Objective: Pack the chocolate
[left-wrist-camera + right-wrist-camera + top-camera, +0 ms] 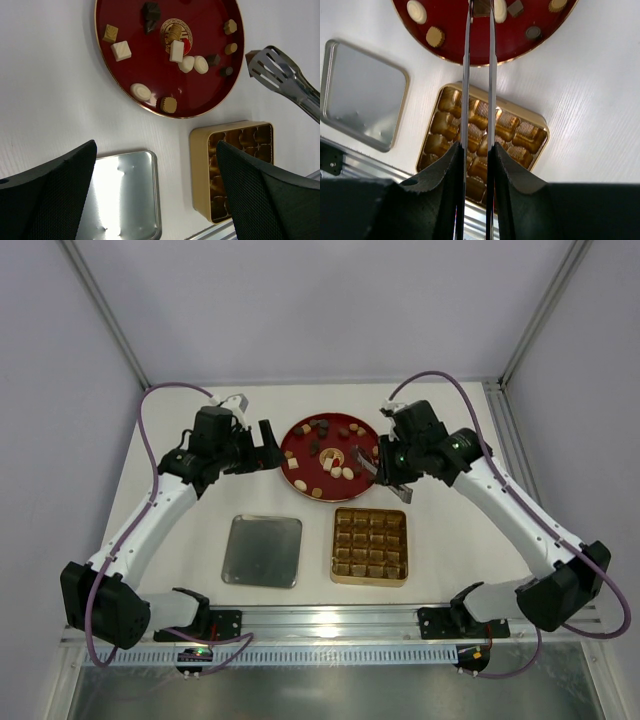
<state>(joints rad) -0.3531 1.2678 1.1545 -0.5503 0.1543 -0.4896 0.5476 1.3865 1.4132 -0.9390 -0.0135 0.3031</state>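
Observation:
Chocolate pieces (335, 472) (121, 50) (435, 36) in tan, dark brown and cream lie scattered on the red plate (291, 443) (205, 20) (520, 47). My right gripper (393, 478) (475, 147) is shut on metal tongs (366, 464) (285, 80) (466, 75). The tongs' tips reach over the plate's right side and pinch a small brown chocolate (481, 7) (250, 56). The gold gridded tin (336, 545) (200, 165) (540, 125) sits in front of the plate, below the tongs. My left gripper (265, 445) (156, 150) hangs open and empty left of the plate.
A flat silver lid (262, 550) (125, 195) (362, 95) lies left of the tin. An aluminium rail (330, 620) runs along the near table edge between the arm bases. Frame posts and walls close in the back corners.

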